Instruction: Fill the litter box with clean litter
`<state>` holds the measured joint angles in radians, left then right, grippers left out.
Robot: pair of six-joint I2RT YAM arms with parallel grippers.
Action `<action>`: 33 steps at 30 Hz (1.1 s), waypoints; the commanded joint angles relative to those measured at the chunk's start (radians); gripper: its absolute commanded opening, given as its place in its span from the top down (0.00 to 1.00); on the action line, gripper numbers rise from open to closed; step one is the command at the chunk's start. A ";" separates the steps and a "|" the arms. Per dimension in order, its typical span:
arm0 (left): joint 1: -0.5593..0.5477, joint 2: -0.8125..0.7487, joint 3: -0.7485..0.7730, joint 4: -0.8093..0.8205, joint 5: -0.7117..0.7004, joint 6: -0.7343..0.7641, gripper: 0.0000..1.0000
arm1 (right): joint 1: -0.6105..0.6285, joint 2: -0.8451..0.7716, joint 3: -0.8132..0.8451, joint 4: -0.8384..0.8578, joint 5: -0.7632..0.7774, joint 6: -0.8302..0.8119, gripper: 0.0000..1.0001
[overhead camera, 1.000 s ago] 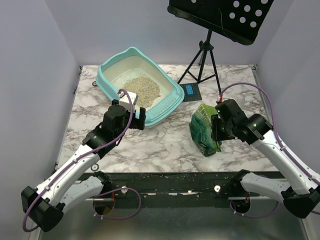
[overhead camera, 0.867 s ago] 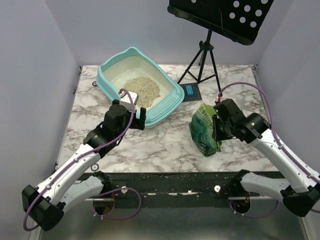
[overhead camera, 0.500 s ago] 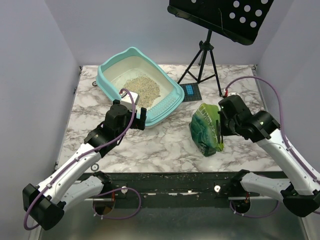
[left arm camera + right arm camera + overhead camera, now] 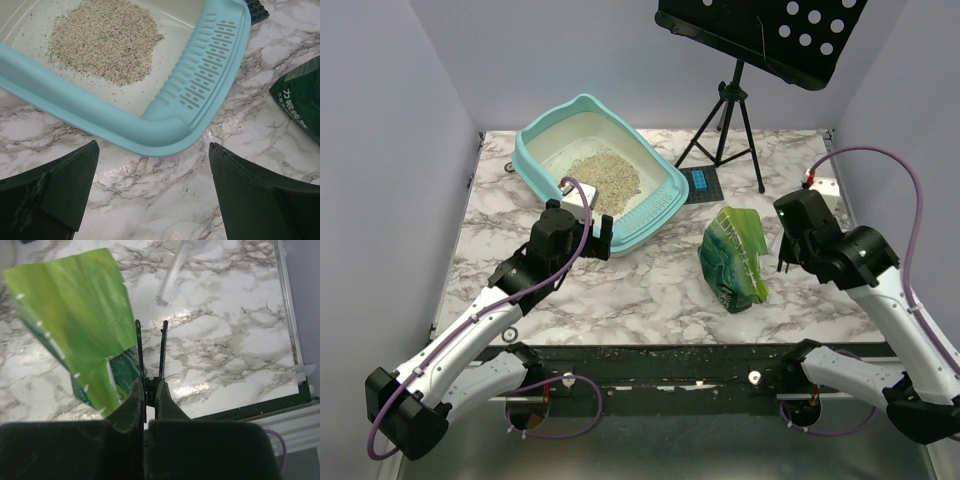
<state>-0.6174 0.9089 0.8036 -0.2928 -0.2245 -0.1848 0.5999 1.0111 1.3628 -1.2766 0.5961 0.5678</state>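
Note:
The light-teal litter box point(image 4: 535, 135) sits at the back left with a pile of beige-grey litter point(image 4: 605, 178) inside; the left wrist view shows the litter point(image 4: 102, 40) and the slotted front edge point(image 4: 200, 85). My left gripper point(image 4: 603, 238) is open and empty just before the box's near corner, its jaws wide apart point(image 4: 152, 146). The green foil bag point(image 4: 730, 255) stands on the table with its top open point(image 4: 75, 310). My right gripper point(image 4: 787, 262) is to the right of the bag, shut point(image 4: 150, 385) on a black binder clip point(image 4: 139, 347).
A black tripod music stand point(image 4: 730, 110) rises behind the box, with a small black and blue device point(image 4: 701, 181) at its foot. A clear plastic strip point(image 4: 172, 272) lies on the marble right of the bag. The table's right edge point(image 4: 287, 315) is close. A few white patches show on the front rail.
My right gripper has pulled away from the bag's top to the right, carrying the black clip. The bag's top now stands free. The left arm has barely moved.

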 commanded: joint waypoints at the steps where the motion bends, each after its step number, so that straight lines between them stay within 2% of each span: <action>1: -0.002 -0.019 -0.004 0.014 -0.001 -0.021 0.01 | -0.115 -0.035 -0.172 0.139 -0.004 0.063 0.99; 5: -0.002 -0.027 -0.009 0.017 0.005 -0.031 0.01 | -0.317 -0.080 -0.326 0.301 -0.132 0.017 0.99; 14: -0.002 -0.039 -0.011 0.012 -0.004 -0.036 0.01 | -0.497 -0.011 -0.594 0.526 -0.350 0.063 0.99; 22: -0.002 -0.024 -0.009 0.014 -0.004 -0.038 0.01 | -0.577 0.113 -0.637 0.591 -0.306 0.053 0.99; 28: -0.002 -0.001 -0.009 0.018 -0.010 -0.035 0.01 | -0.592 0.098 -0.631 0.619 -0.294 0.029 0.61; 33: -0.002 0.050 0.008 0.023 -0.001 -0.038 0.01 | -0.621 0.109 -0.628 0.635 -0.314 0.035 0.56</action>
<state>-0.6174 0.9180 0.8036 -0.2867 -0.2249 -0.2119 -0.0097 1.1210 0.7277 -0.6838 0.2962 0.6010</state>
